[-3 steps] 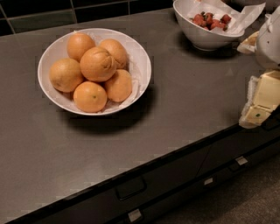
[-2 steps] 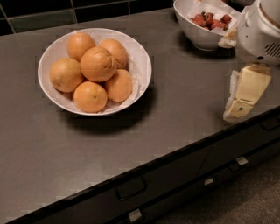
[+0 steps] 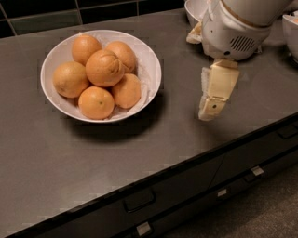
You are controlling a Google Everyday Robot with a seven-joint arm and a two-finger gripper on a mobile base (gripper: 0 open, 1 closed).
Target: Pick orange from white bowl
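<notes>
The white bowl (image 3: 55, 95) stands on the dark counter at the left, lined with white paper and holding several oranges. The orange (image 3: 104, 68), the largest, with a creased dimple, lies on top of the pile in the middle. My gripper (image 3: 209, 110) hangs point down over the counter to the right of the bowl, about a bowl's half-width from its rim and holding nothing. The arm's white wrist housing (image 3: 233, 32) is above it.
A smaller white bowl (image 3: 194, 10) at the back is mostly hidden behind the arm. Another white rim (image 3: 290, 32) shows at the right edge. Dark tiles line the back wall. The counter's front edge runs diagonally, with drawers and handles (image 3: 138, 200) below.
The gripper and wrist have moved left and inward over the counter, closer to the white bowl, and now cover the smaller bowl. The oranges have not moved.
</notes>
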